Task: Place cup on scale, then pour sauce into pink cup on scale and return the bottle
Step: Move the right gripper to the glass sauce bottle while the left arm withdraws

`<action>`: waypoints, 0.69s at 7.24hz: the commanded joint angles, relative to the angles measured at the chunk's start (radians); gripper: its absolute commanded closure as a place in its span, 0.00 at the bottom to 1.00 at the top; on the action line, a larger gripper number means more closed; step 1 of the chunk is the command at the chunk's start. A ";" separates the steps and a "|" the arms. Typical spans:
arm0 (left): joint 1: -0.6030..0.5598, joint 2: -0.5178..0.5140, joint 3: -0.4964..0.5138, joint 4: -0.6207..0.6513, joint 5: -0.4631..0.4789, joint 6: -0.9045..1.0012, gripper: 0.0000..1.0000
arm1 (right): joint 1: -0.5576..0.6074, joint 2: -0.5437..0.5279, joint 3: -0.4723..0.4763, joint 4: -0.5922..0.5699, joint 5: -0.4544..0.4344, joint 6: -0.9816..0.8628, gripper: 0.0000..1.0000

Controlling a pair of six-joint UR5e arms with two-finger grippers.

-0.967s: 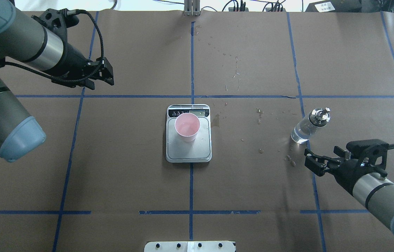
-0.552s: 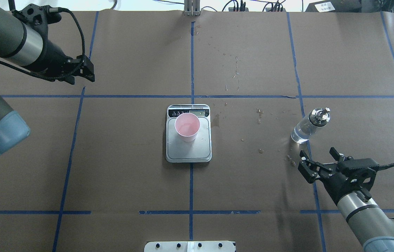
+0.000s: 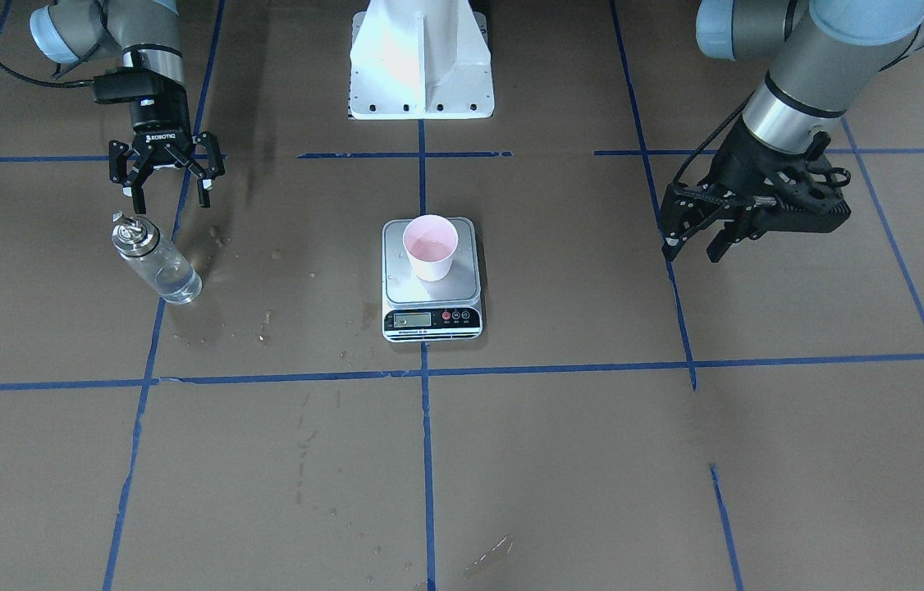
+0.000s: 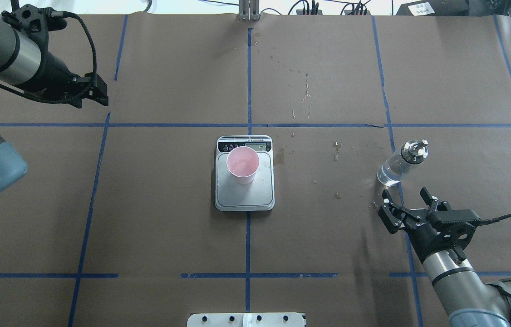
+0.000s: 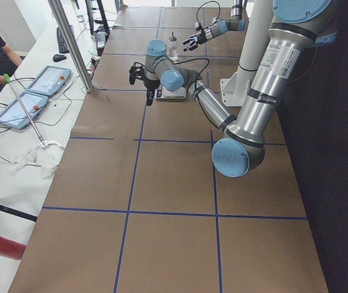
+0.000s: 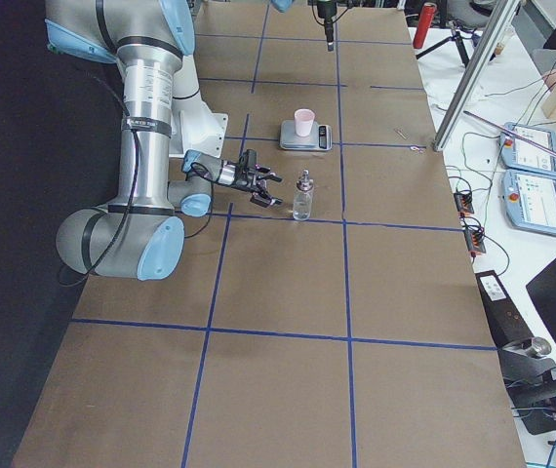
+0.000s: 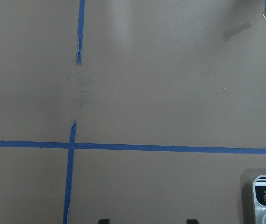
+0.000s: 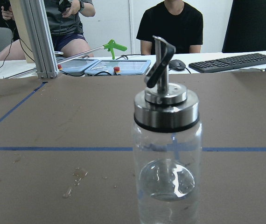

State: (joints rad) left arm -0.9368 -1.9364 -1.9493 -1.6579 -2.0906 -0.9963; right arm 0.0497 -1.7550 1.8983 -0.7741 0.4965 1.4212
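Observation:
The pink cup (image 4: pixel 243 164) stands upright on the silver scale (image 4: pixel 245 197), near its display strip; both also show in the front view, cup (image 3: pixel 430 245) and scale (image 3: pixel 462 286). The clear glass bottle (image 4: pixel 396 168) with a silver spout cap stands upright on the table to the right, with clear sauce (image 8: pixel 166 184) low inside. My right gripper (image 4: pixel 404 194) is open and empty, just short of the bottle, jaws facing it. My left gripper (image 4: pixel 100 96) is open and empty, far left and beyond the scale; it also shows in the front view (image 3: pixel 690 250).
Brown paper with blue tape lines (image 4: pixel 248 125) covers the table. Wet drops (image 4: pixel 305 93) lie between scale and bottle and beyond. The robot's white base (image 3: pixel 421 66) is at the near edge. People sit behind a side table (image 8: pixel 170 28).
My left arm has drawn back to the left, away from the scale. My right gripper has swung round and moved left, so its open jaws now point at the bottle.

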 commanded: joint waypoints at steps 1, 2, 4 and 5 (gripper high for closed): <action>0.000 0.001 0.000 0.001 0.001 0.001 0.36 | 0.077 0.050 -0.062 -0.001 0.029 -0.011 0.02; 0.000 0.001 -0.002 0.001 0.001 0.001 0.35 | 0.107 0.098 -0.100 -0.001 0.045 -0.036 0.02; -0.002 0.001 -0.002 0.001 0.001 0.001 0.35 | 0.119 0.121 -0.119 -0.001 0.048 -0.050 0.02; -0.002 0.001 -0.003 0.001 0.001 0.001 0.35 | 0.122 0.121 -0.119 -0.001 0.053 -0.050 0.02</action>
State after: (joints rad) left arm -0.9383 -1.9359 -1.9516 -1.6567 -2.0893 -0.9955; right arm 0.1656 -1.6385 1.7841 -0.7747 0.5440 1.3743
